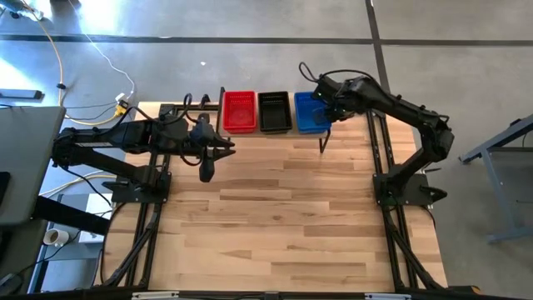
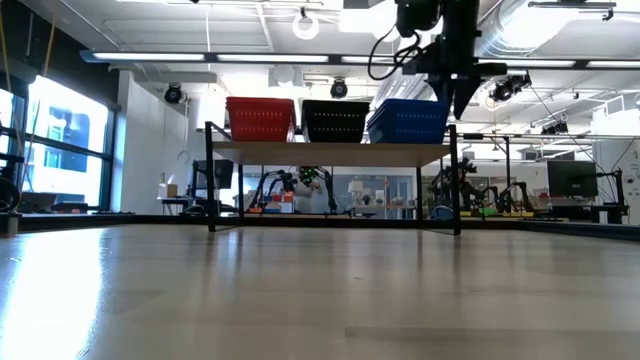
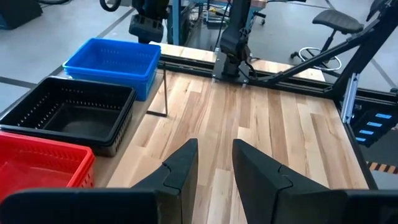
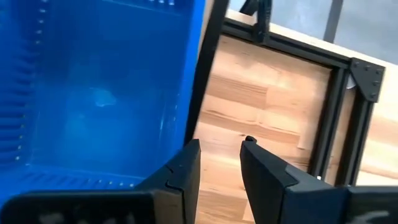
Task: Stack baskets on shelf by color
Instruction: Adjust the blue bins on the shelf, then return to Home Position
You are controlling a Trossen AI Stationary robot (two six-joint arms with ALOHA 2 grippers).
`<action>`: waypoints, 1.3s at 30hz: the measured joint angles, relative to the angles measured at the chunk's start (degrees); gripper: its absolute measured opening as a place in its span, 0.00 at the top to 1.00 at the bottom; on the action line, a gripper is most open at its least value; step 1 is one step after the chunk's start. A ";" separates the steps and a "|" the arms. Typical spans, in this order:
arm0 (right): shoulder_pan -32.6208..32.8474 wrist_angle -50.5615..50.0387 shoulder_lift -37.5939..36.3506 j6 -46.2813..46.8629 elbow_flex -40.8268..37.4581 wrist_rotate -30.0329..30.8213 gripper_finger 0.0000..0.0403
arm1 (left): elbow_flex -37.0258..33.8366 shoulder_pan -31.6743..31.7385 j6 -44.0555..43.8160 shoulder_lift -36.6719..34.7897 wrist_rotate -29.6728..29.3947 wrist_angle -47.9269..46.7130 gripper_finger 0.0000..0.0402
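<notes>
from above, high view: the shelf stands at the table's far edge and carries three basket stacks in a row, the red stack, the black stack and the blue stack. how many baskets are nested in each cannot be counted. no loose basket shows on the tabletop. the right gripper hangs at the outer edge of the blue stack; the left gripper hangs over bare table just in front of the shelf, near its red end.

low view: the three stacks sit side by side on the plank, red, black, blue; the right gripper descends beside the blue one, by the shelf's end leg.

left wrist view: the left gripper shows its fingers parted with only bare wood between them, holding nothing.

right wrist view: the right gripper has its fingers parted and empty, poised just outside the blue stack's wall and close to the shelf's black leg.

judgement: the sorting appears finished or nearly so. the risk lies in the right arm's withdrawal: a finger catching the blue rim or the leg could drag the stack off the plank's end or jolt the whole shelf.
</notes>
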 joint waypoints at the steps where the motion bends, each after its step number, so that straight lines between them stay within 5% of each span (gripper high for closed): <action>1: 0.21 0.28 0.00 -0.02 0.00 -0.07 0.75 | 0.00 0.00 0.25 0.00 0.02 -0.04 0.78; 18: 0.43 -0.53 -0.90 -0.36 0.00 -1.31 0.75 | -0.42 0.00 0.82 -0.11 -0.25 -2.76 0.78; 30: 0.54 -2.02 -10.25 0.63 0.00 0.61 0.75 | -19.52 0.02 -2.61 -14.34 2.33 13.42 0.78; 39: 4.63 6.57 -19.92 -3.46 0.00 6.58 0.75 | -31.55 0.02 -2.00 -26.13 1.62 19.86 0.78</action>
